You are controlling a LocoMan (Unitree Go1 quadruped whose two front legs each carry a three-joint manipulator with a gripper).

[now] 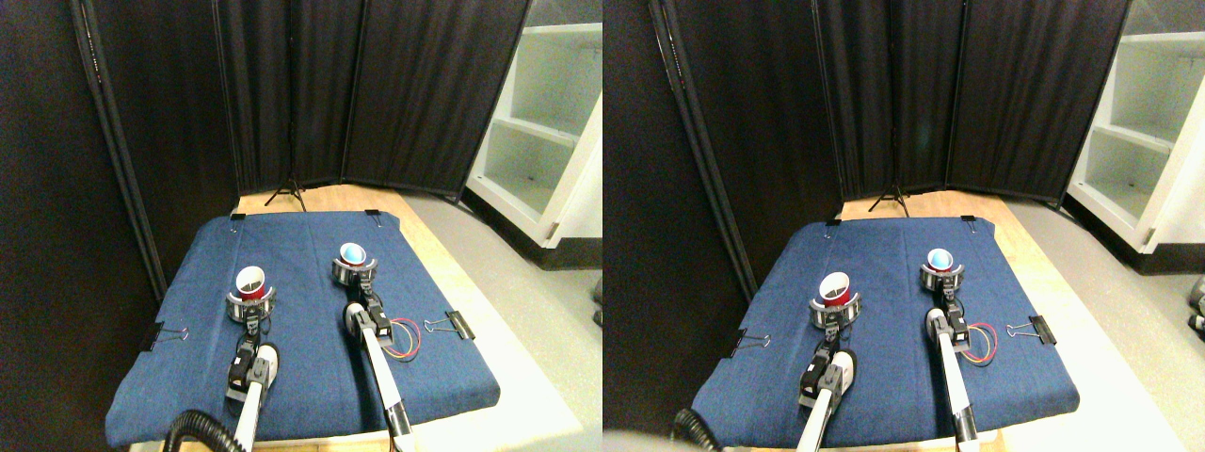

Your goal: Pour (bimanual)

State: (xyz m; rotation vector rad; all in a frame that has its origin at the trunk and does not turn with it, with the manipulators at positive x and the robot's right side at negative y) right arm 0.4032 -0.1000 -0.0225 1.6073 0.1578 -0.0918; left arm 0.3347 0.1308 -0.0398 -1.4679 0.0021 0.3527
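A red cup point(251, 282) with a white inside stands on the blue cloth point(301, 358), left of centre. My left gripper point(250, 306) wraps around its lower part with a grey ring. A red cup with a blue inside point(354, 254), also white-rimmed, stands further back and to the right. My right gripper point(354, 273) rings its base the same way. Both cups look upright and apart from each other by about a cup's width or two. What is inside the cups cannot be seen.
Binder clips point(459, 325) pin the cloth to the table at its right, left point(162, 334) and far edges. Red wires point(405, 339) loop beside my right arm. Black curtains point(311, 94) close the back; a white shelf unit point(546, 132) stands at the right.
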